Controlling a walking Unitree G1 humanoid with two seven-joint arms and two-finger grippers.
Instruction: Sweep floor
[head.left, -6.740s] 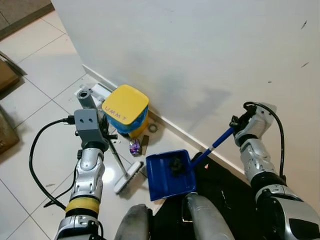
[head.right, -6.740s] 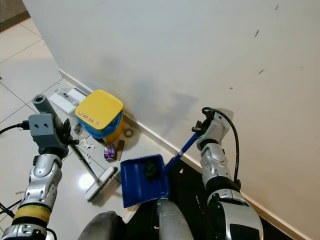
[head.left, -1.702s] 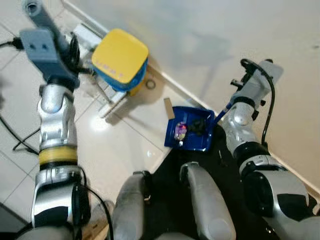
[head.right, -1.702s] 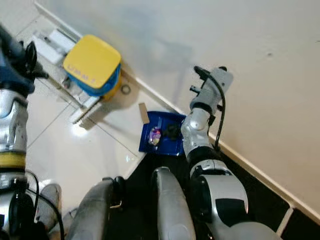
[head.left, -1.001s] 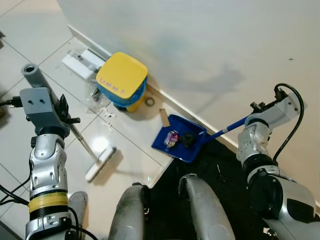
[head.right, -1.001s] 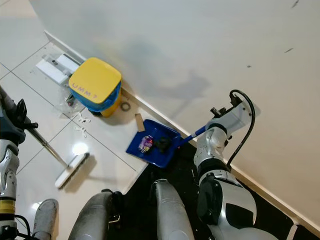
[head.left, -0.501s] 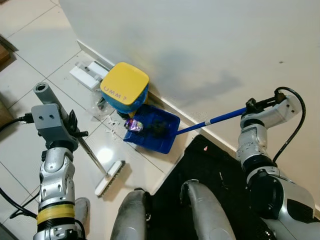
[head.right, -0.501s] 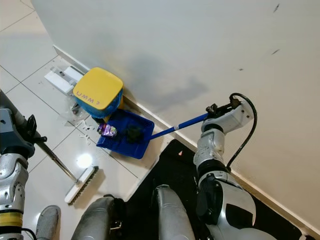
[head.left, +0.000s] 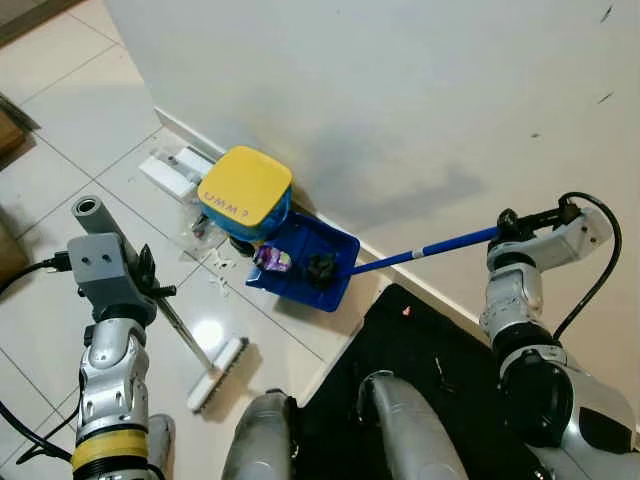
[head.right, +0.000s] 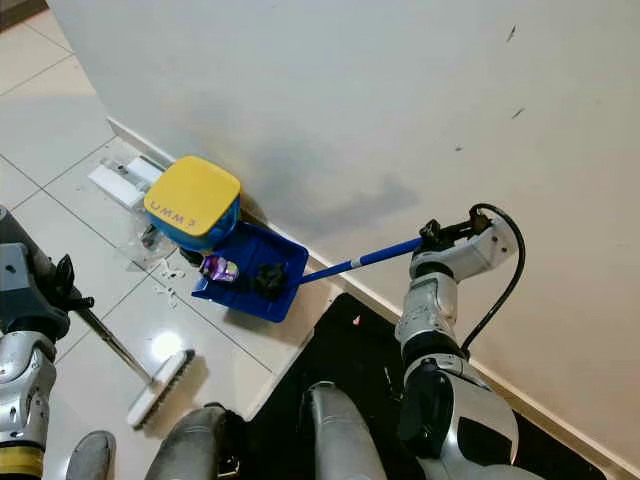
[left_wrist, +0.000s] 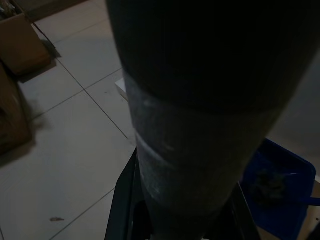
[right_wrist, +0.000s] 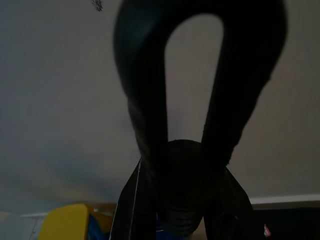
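My right gripper (head.left: 507, 226) is shut on the end of the long blue handle (head.left: 425, 249) of a blue dustpan (head.left: 300, 240). The pan sits low beside a yellow-lidded bin (head.left: 245, 190) at the wall and holds a purple wrapper (head.left: 271, 259) and a dark clump (head.left: 320, 266). My left gripper (head.left: 148, 283) is shut on the grey broom handle (head.left: 96, 214), which also shows as the handle (left_wrist: 190, 150) in the left wrist view. The broom head (head.left: 218, 373) rests on the tiles to my left. Small white scraps (head.left: 216, 271) lie near the bin.
The white wall (head.left: 400, 110) and its skirting run diagonally behind the bin. A white flat object (head.left: 175, 170) lies by the wall left of the bin. A black mat (head.left: 430, 340) lies under my legs. Cardboard boxes (left_wrist: 20, 45) stand further left.
The dustpan has travelled from near my feet to beside the bin, now with the purple wrapper in it. Since half a second ago little has moved; the camera has shifted slightly.
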